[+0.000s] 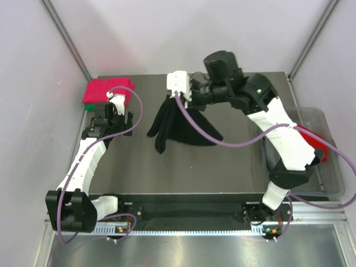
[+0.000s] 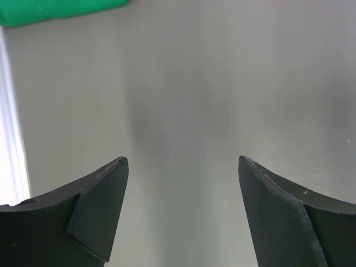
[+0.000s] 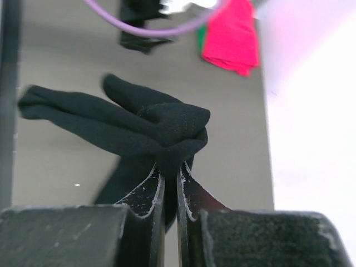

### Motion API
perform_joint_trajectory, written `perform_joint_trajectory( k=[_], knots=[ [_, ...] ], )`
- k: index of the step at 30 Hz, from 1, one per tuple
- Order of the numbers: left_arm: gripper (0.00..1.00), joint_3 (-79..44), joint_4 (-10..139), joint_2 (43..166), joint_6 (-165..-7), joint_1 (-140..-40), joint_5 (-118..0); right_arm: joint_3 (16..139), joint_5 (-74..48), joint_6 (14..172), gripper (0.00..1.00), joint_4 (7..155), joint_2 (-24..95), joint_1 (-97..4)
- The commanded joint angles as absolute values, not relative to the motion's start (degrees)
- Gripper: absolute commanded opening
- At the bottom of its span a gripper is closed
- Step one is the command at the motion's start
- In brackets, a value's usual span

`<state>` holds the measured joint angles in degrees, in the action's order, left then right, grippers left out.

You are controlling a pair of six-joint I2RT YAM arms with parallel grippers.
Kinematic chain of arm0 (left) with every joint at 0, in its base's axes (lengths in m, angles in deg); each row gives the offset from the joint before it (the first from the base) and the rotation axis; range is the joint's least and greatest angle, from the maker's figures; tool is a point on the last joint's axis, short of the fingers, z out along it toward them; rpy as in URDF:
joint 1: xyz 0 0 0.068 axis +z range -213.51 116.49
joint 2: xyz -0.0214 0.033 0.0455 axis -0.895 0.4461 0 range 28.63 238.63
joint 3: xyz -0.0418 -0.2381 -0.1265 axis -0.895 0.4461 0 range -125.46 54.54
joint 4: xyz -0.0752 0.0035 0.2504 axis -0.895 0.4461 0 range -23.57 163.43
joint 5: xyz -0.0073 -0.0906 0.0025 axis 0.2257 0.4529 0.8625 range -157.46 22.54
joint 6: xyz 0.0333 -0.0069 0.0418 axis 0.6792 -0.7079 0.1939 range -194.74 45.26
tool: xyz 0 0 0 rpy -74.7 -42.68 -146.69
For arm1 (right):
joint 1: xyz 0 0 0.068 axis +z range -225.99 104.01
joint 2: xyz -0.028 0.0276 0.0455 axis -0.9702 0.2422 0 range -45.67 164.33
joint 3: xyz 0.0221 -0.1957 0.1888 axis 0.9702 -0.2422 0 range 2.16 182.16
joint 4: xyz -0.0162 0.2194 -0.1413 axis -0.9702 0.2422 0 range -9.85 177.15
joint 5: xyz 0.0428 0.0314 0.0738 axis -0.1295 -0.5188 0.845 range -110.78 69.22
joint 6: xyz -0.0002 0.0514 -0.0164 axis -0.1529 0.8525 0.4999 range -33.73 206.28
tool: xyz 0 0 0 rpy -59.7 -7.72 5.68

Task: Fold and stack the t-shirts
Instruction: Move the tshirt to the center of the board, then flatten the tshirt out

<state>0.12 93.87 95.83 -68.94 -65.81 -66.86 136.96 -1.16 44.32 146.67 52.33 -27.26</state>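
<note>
The black t-shirt hangs bunched in mid-table, lifted at its top by my right gripper, which is shut on it. In the right wrist view the black cloth is pinched between the two fingers of that gripper. A folded pink-red t-shirt lies at the far left corner on a green one; the pink-red one also shows in the right wrist view. My left gripper is open and empty just in front of that stack; its wrist view shows the open jaws and a green edge.
A clear plastic bin stands at the right table edge with a red t-shirt in it, partly hidden by my right arm. White walls close in the table on the left, back and right.
</note>
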Motion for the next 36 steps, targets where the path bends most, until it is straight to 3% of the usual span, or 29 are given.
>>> perform_joint_trajectory(
  k=[1, 4, 5, 6, 9, 10, 12, 17, 24, 36],
  knots=[
    [0.84, -0.83, 89.9, 94.02, -69.99, -65.53, -70.62, 138.39, -0.74, 41.98, 0.02, 145.63, 55.23, -25.71],
    [0.85, -0.57, 89.72, 93.93, -69.99, -65.53, -71.07, 130.96, -2.66, 40.05, 0.03, 142.49, 54.27, -29.29],
    [0.84, -0.48, 89.37, 94.02, -69.73, -65.53, -71.07, 125.79, -3.37, 40.13, 0.05, 134.46, 50.26, -30.8],
    [0.85, -0.31, 89.02, 93.85, -69.64, -65.53, -71.24, 113.38, -4.94, 40.05, 0.17, 128.55, 47.96, -32.46],
    [0.85, 0.31, 88.14, 93.58, -69.38, -65.53, -71.51, 96.53, -21.32, 41.09, 0.46, 107.09, 44.33, -40.71],
    [0.84, 0.57, 88.05, 93.58, -69.46, -65.53, -71.51, 95.16, -25.57, 42.4, 0.47, 101.65, 44.94, -41.87],
    [0.85, 1.01, 87.79, 93.23, -69.64, -65.53, -71.42, 93.14, -34.01, 43.9, 0.5, 98.62, 45.74, -42.5],
    [0.85, 2.33, 87.53, 92.35, -69.82, -65.53, -71.33, 85.93, -16.4, 44.36, 0.53, 105.98, 39.33, -35.84],
    [0.83, 2.95, 88.49, 91.74, -69.91, -65.35, -72.91, 77.57, -9.01, 49.17, 0.46, 105.56, 47.22, -20.9],
    [0.75, 1.81, 89.46, 89.09, -74.29, -60.18, -76.53, 76.43, -1.44, 49.45, 0.47, 106.43, 57.95, -14.56]
  ],
)
